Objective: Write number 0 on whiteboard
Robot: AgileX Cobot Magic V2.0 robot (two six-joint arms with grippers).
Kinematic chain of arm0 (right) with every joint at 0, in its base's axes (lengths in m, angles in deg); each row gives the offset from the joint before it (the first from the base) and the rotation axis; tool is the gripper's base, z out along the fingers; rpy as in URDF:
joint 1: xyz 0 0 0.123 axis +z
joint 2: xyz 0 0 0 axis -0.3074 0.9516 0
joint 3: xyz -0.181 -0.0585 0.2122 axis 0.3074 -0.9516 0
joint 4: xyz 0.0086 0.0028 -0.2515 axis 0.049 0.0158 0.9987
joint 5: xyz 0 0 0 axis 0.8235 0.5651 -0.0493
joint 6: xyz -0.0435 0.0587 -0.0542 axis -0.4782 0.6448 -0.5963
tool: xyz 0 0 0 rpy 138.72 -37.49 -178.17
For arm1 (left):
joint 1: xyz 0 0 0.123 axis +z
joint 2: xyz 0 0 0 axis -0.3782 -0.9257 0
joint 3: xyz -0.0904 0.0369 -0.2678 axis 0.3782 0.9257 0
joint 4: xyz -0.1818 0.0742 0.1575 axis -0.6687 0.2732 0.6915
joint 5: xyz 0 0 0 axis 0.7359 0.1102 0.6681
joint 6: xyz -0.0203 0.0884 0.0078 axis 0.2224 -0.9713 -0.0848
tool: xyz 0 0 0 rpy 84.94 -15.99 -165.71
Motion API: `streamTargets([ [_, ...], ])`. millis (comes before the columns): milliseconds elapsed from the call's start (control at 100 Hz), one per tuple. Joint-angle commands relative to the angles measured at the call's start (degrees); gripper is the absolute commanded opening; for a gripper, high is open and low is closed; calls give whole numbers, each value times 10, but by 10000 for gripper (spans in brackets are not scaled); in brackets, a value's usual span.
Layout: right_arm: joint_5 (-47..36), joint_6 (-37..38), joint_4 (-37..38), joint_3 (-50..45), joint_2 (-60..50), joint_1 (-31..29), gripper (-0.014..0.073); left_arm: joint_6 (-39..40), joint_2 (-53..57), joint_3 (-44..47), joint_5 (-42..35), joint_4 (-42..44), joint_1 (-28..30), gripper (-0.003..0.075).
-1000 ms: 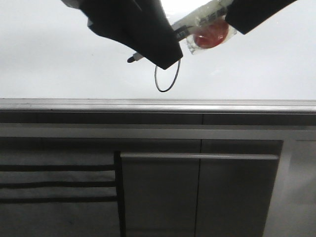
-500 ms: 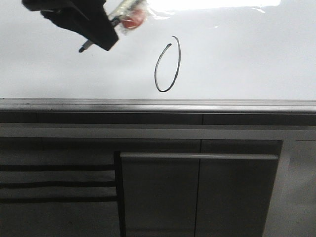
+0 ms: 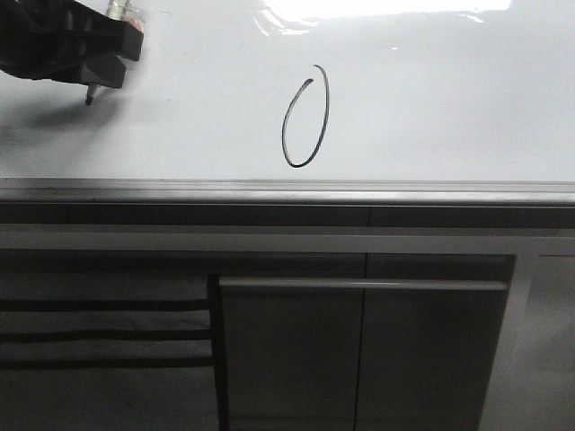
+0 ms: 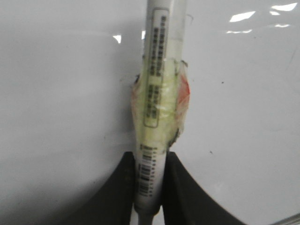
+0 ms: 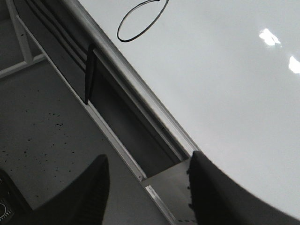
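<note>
The number 0 [image 3: 305, 117] is a thin black slanted oval on the whiteboard [image 3: 449, 99]; it also shows in the right wrist view [image 5: 140, 18]. My left gripper [image 3: 85, 54] is at the board's far left, well away from the 0, shut on a white marker [image 4: 157, 93] wrapped in yellowish tape with a red patch. The marker's dark tip [image 3: 90, 94] points down over the board. In the left wrist view the black fingers [image 4: 126, 187] clamp the marker's barcoded end. My right gripper [image 5: 147, 187] is open and empty, off the board's edge over the floor.
A grey metal edge rail [image 3: 287, 190] runs along the board's near side. Below it are dark grey cabinet panels [image 3: 359, 350] and a slatted panel [image 3: 103, 332]. The speckled grey floor [image 5: 42, 136] shows in the right wrist view.
My left gripper with the marker has moved left, away from the 0, uncovering the whole oval. The right arm seen at the top a second ago has left the front view.
</note>
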Motion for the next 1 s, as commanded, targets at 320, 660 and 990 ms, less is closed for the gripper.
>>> streamTargets([
  [320,-42,2,-26,13,-2,-4,344,6,8,-25,-25,-14,14,269],
  [660,-41,2,-27,13,-3,-4,344,6,16,-42,42,-14,12,286],
  [990,-9,115,-18,17,-44,-4,333,3,154,-86,292,94,12,286],
])
